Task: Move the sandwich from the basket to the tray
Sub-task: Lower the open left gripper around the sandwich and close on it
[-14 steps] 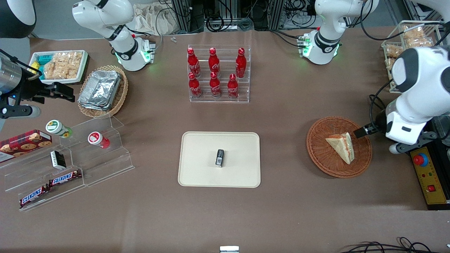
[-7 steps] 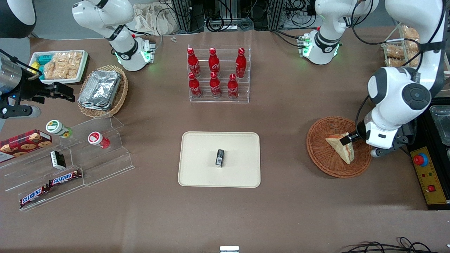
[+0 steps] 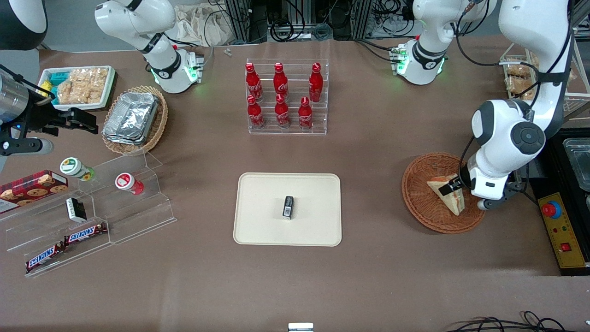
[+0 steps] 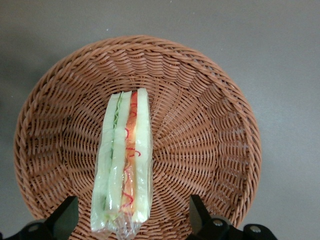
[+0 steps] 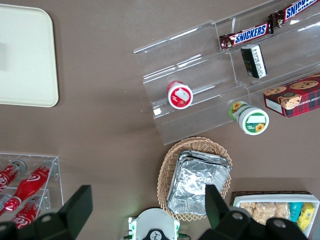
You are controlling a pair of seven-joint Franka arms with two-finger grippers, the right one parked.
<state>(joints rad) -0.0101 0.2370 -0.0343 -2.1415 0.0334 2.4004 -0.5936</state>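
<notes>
Now the end effector (image 3: 448,188) hangs over the sandwich (image 4: 124,165), its fingers (image 4: 64,219) spread apart on both sides of it. Sandwich lies in the basket (image 3: 417,198), right of the tray (image 3: 258,193) in the front frame.

Bare table lies between the basket (image 3: 426,203) and the tray (image 3: 258,221); only a small dark packet (image 3: 288,206) occupies the tray.

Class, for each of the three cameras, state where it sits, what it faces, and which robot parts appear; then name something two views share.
Front view: above the table, facing both arms; the claw hovers over the sandwich.
Left wrist view: looks down on the sandwich in the basket, open fingertips astride.
Right wrist view: looks down past parked fingers at the clear snack shelf.
Shared: sandwich, basket.
</notes>
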